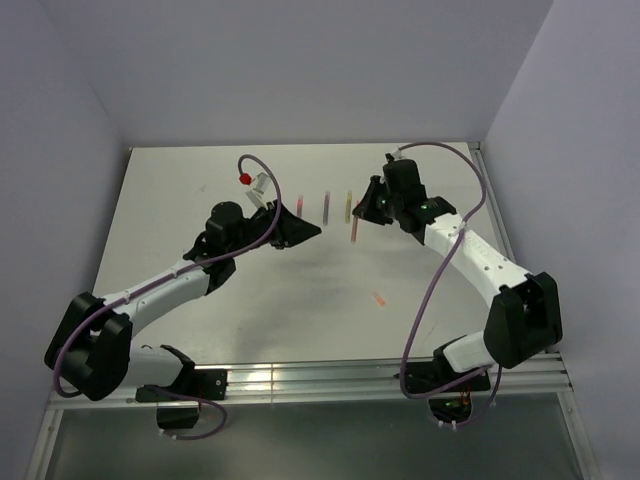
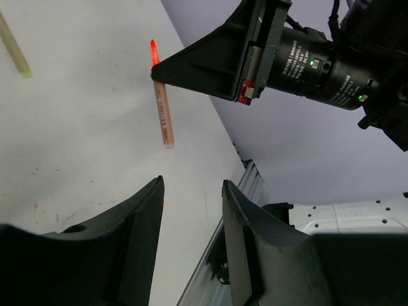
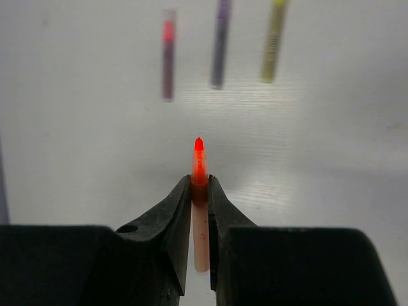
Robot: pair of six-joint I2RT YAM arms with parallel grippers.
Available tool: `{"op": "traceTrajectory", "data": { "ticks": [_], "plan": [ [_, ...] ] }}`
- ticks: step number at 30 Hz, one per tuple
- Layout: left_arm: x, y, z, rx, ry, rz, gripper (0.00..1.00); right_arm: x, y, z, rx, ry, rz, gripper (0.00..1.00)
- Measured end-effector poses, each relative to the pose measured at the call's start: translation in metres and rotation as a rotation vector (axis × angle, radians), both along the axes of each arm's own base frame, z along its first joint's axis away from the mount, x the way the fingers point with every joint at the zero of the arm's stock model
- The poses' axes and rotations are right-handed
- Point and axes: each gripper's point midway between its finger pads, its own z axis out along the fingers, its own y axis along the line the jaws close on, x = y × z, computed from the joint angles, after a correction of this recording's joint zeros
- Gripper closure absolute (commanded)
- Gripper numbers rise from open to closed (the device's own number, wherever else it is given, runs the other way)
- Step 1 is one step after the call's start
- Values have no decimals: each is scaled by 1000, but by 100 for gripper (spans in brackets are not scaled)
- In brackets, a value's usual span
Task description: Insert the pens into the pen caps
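I see right gripper (image 3: 199,185) squeezed tight on orange-red pen (image 3: 199,159), bright tip poking out. Left gripper (image 2: 191,188) spread apart, holding nothing. Pink-red pen (image 3: 167,54), purple pen (image 3: 220,44), yellow pen (image 3: 273,41) lie side by side on table (image 1: 200,200). Orange cap (image 1: 378,298) lies alone.

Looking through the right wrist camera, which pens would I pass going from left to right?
First the pink-red pen, then the orange-red pen pinched in the right gripper, then the dark purple pen, then the yellow pen.
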Motion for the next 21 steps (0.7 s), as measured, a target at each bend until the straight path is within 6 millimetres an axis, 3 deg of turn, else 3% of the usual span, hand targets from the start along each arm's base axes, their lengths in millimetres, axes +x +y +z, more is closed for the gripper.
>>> {"op": "traceTrajectory", "data": {
  "ticks": [4, 9, 15, 21],
  "plan": [
    [-6, -2, 3, -25, -11, -35, 53, -12, 36, 27, 105, -54, 59, 100],
    [-10, -4, 3, -27, -6, -58, 53, -25, 65, 37, 168, -59, 101, 100],
    [-12, -4, 0, -19, 7, -64, 53, -33, 85, 45, 223, -59, 131, 100],
    [-9, -4, -15, 14, 53, -55, 53, -39, 95, 48, 242, -58, 146, 100]
  ]
}}
